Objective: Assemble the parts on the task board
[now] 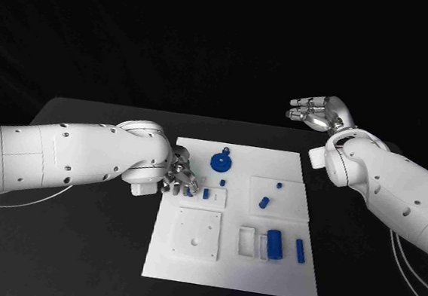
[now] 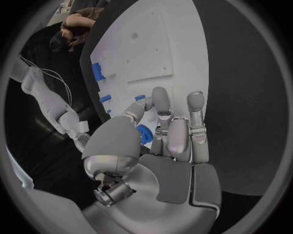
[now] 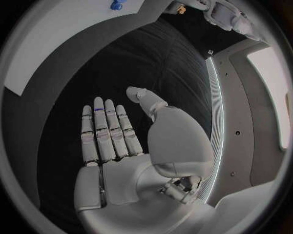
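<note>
We judge the job barely begun: on the near half of the board (image 1: pixel 179 268), mid-table, blue parts (image 1: pixel 275 245) lie loose at the right beside a white block. Farther up, a blue disc (image 1: pixel 221 164) sits near the far edge, small and flat. Our left hand (image 1: pixel 178 179) pinches a blue part (image 2: pixel 144 134) over the board's left edge, while the right hand (image 1: pixel 316 113) hangs past the table's far side, flat and holding nothing.

One white board (image 1: pixel 229 272) lies on one black bench (image 1: pixel 66 247). Several blue parts show on it: a round disc (image 1: pixel 221 163), some small pieces, a large cylinder and a bar. Two hands are present, left (image 1: pixel 178 179) and right (image 1: pixel 316 112).
</note>
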Controlling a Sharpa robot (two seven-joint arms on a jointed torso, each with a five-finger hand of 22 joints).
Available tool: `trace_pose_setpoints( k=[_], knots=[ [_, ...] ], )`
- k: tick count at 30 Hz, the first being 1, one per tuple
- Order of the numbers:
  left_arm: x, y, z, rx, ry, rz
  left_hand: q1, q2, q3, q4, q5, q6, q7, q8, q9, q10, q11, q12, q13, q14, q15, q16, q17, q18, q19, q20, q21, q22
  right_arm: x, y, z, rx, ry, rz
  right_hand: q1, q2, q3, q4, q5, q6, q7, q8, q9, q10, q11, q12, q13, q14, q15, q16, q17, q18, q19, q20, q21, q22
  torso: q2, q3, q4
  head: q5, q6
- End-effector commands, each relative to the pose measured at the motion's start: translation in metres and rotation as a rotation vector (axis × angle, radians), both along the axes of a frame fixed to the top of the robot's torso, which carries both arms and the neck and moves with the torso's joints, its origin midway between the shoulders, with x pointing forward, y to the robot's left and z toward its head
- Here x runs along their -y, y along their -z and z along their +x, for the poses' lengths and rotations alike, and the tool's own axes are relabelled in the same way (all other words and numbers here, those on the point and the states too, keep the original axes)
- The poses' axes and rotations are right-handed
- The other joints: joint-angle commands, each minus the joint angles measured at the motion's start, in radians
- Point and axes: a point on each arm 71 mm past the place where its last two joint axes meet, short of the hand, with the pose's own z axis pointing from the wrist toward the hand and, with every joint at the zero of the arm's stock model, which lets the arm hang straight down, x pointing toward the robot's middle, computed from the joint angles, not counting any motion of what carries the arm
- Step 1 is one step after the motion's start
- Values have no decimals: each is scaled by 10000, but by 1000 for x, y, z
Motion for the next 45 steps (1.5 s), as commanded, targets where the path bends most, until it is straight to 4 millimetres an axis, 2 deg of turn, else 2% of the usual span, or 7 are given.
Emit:
trace_pose_setpoints(
  k=[1, 8, 12, 20, 27, 40, 45],
  knots=[
    [5, 2, -2, 80, 238, 79, -2, 156, 485, -458, -7, 1671, -1232, 27, -8, 266, -320, 51, 18, 45, -39, 69, 51, 108, -11, 103, 57, 171, -2, 0, 0, 22, -194, -52, -29, 86, 41, -7, 47, -45, -18, -27, -15, -48, -18, -41, -15, -71, 12, -45, -15, 63, -39, -1, -40, -14, 2, -2, -6, -17, -5],
    [7, 3, -2, 63, 295, 83, -55, 226, 438, -363, -204, 1721, -1257, 51, 46, 263, -328, 151, 63, 46, -41, 93, 87, 146, -11, 153, 63, 170, -2, 1, 0, 16, -189, -52, -30, 77, 75, -16, 67, -43, -17, -27, -15, -48, -18, -41, -15, -73, 10, -45, -15, 63, -55, -1, -42, -15, 1, -3, 12, -25, -8],
    [8, 3, -2, 61, 304, 75, -48, 303, 355, -219, -587, 1740, -1267, 54, 78, 262, -330, 174, 78, 45, -41, 92, 86, 161, -11, 178, 59, 164, -2, 1, -1, 15, -192, -52, -29, 78, 93, -21, 88, -43, -17, -27, -15, -47, -18, -40, -15, -75, 11, -45, -15, 62, -55, 0, -42, -15, 1, -5, 12, -32, -7],
    [7, 4, -3, -42, 374, 119, 180, 178, 134, 30, -838, 1743, -1268, -2, 105, 262, -320, 148, 96, 40, -32, 63, 30, 244, -27, 281, 28, 163, -2, 1, -1, 10, -194, -54, -41, 68, 104, -21, 109, -44, -16, -27, -15, -46, -16, -41, -16, -78, 14, -46, -15, 61, -64, 0, -43, -16, 2, -10, 9, -29, -20],
    [2, 5, -1, -69, 297, 166, 306, -182, -342, 579, -1440, 1739, -1291, -38, 85, 262, -316, 116, 103, 34, -32, 26, -50, 301, -23, 354, -12, 157, -1, 1, -1, 8, -183, -60, -41, 68, 104, -21, 109, -44, -16, -27, -15, -46, -16, -41, -16, -78, 14, -46, -15, 61, -64, 0, -43, -16, 0, -13, 13, -46, -12],
    [-4, 5, 1, 98, 131, 161, 451, -979, -1129, 2055, -3172, 1816, -1357, -63, 44, 264, -339, 105, 53, 23, -62, -17, -144, 216, 22, 261, -103, 156, 0, 2, -1, 6, -161, -81, -33, 64, 104, -25, 120, -52, -14, -28, -15, -49, -16, -40, -15, -82, 14, -44, -15, 61, -81, 2, -44, -17, 2, -13, 8, -54, 8],
    [-6, 5, 2, 166, 61, 143, 645, -1230, -1145, 2660, -3503, 1854, -1356, -60, 56, 264, -341, 112, 30, 24, -70, -18, -153, 180, 35, 222, -126, 159, 0, 2, -1, 2, -153, -88, -32, 64, 104, -26, 122, -53, -14, -28, -15, -49, -16, -40, -15, -83, 14, -43, -14, 61, -85, 3, -45, -17, 5, -12, 1, -52, 15]
  ],
)
